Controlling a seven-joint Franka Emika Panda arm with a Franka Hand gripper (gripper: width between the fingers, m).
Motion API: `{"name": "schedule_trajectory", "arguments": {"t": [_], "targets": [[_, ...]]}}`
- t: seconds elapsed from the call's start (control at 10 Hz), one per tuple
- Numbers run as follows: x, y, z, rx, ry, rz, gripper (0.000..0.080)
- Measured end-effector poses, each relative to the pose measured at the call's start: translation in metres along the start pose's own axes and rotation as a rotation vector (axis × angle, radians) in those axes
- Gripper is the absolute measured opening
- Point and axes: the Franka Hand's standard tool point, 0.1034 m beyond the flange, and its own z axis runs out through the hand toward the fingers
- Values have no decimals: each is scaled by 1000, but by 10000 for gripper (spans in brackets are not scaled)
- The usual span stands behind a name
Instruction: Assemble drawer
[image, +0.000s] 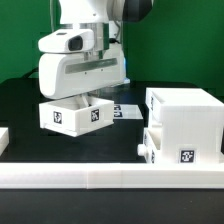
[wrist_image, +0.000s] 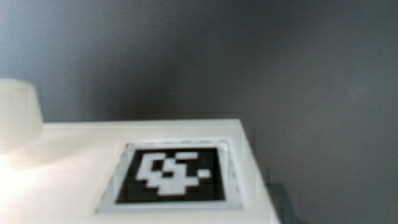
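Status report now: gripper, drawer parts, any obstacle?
Gripper down on small white plastic tray, jaws closed on its wall. Large white plastic box housing stands apart, on exterior view's right. Marker board seen between them.

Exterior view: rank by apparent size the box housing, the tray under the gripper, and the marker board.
1. Box housing, largest, though it sits nearer the camera, which may exaggerate it.
2. Tray under the gripper.
3. Marker board, smallest as seen; only a sliver shows, so its real size is unclear.

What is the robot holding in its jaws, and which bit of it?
The tray, by its wall. The gripper is down at the top of a small white tray, with the jaws closed on its wall.
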Motion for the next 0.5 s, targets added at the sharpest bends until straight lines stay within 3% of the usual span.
{"name": "schedule_trajectory", "arguments": {"t": [0.3, 0.5], "targets": [[23, 13, -3, 2, -31, -321, 42], [25, 14, -3, 4, -31, -448, 42]]}}
